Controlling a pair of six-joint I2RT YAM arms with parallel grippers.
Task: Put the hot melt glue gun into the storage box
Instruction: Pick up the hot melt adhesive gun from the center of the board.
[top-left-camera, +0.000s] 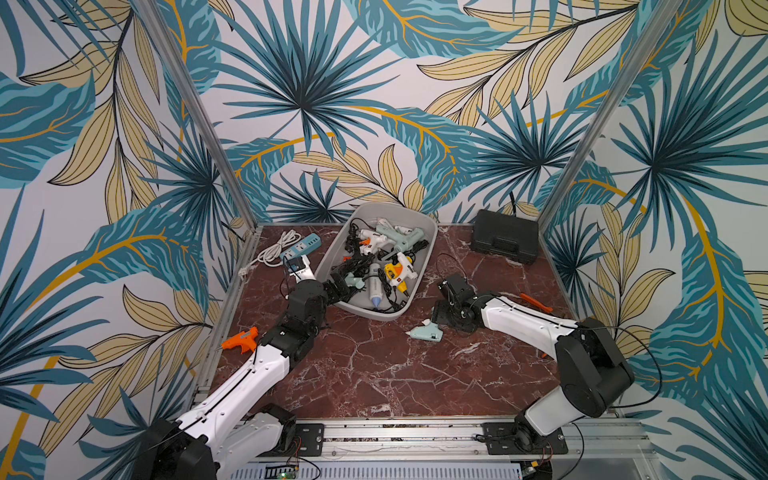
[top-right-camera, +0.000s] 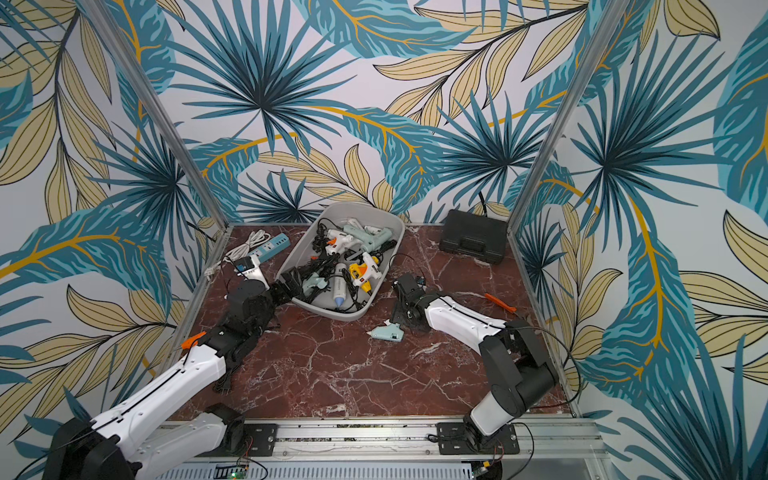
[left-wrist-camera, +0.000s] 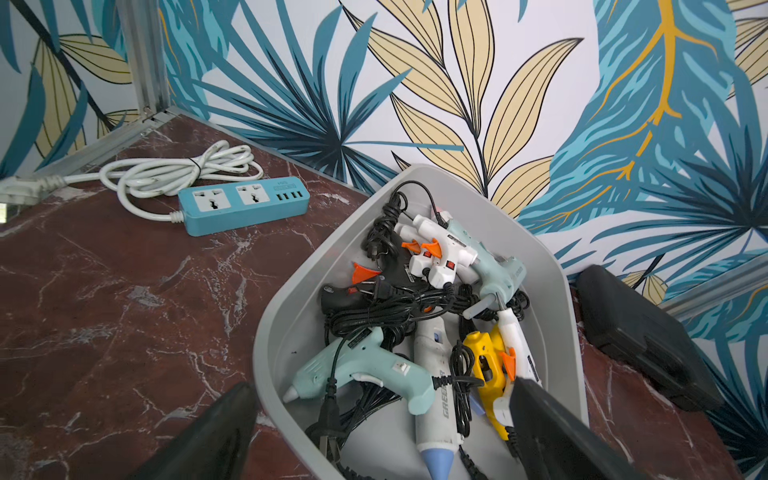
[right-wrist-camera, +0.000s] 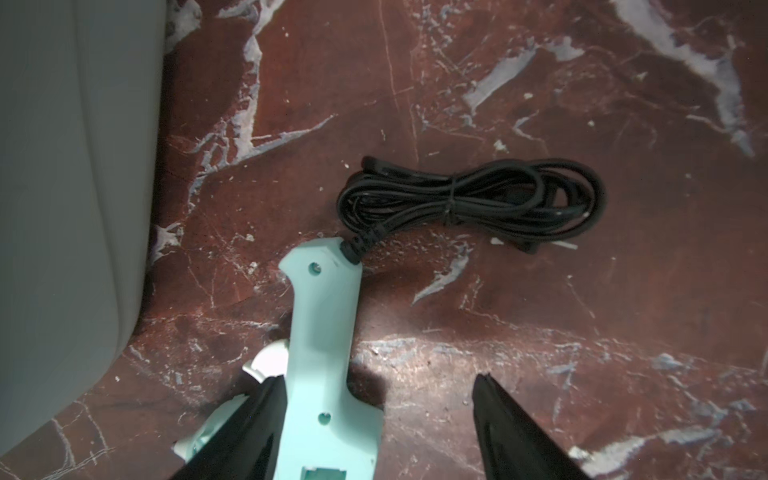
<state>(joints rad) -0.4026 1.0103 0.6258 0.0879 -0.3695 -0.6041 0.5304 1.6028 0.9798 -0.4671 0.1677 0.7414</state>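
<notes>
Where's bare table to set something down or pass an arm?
Widest: the near middle of the marble table, in front of the mint glue gun and storage box. A smaller strip lies between the box and the black case. Crowded: inside the box, and around the power strip.

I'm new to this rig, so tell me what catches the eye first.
A grey box crammed with corded glue guns sits at the back centre of the red marble table. Beside it a mint gun lies on the table, the right gripper open astride its handle.
</notes>
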